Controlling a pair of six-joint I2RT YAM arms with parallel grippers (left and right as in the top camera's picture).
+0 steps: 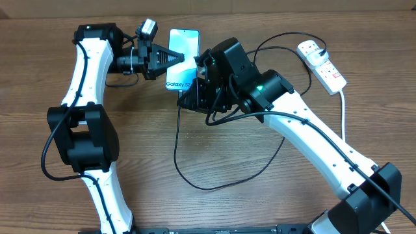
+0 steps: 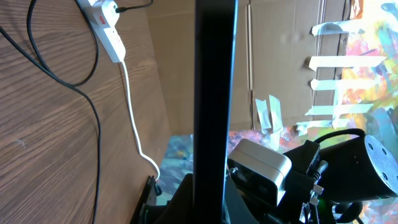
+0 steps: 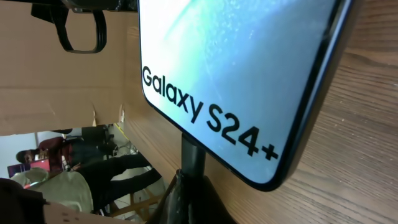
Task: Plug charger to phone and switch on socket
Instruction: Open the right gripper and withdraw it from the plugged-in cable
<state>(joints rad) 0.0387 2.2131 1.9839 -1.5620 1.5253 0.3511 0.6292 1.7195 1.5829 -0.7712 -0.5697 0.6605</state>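
Observation:
The phone (image 1: 184, 57) is held above the table's far middle with its light-blue screen up. My left gripper (image 1: 170, 60) is shut on its left edge. In the left wrist view the phone (image 2: 214, 93) shows edge-on as a dark bar between the fingers (image 2: 214, 202). My right gripper (image 1: 195, 91) is shut on the charger's black connector (image 3: 193, 155), which meets the phone's bottom edge (image 3: 249, 81). I cannot tell whether it is seated. The black cable (image 1: 214, 185) loops across the table to the white plug (image 1: 311, 47) in the socket (image 1: 323, 65).
The socket's thick white lead (image 1: 344, 114) runs toward the table's front right; it also shows in the left wrist view (image 2: 132, 106) next to the strip (image 2: 107, 28). Cable loops (image 2: 68, 78) lie between the arms. A cardboard wall stands behind the table.

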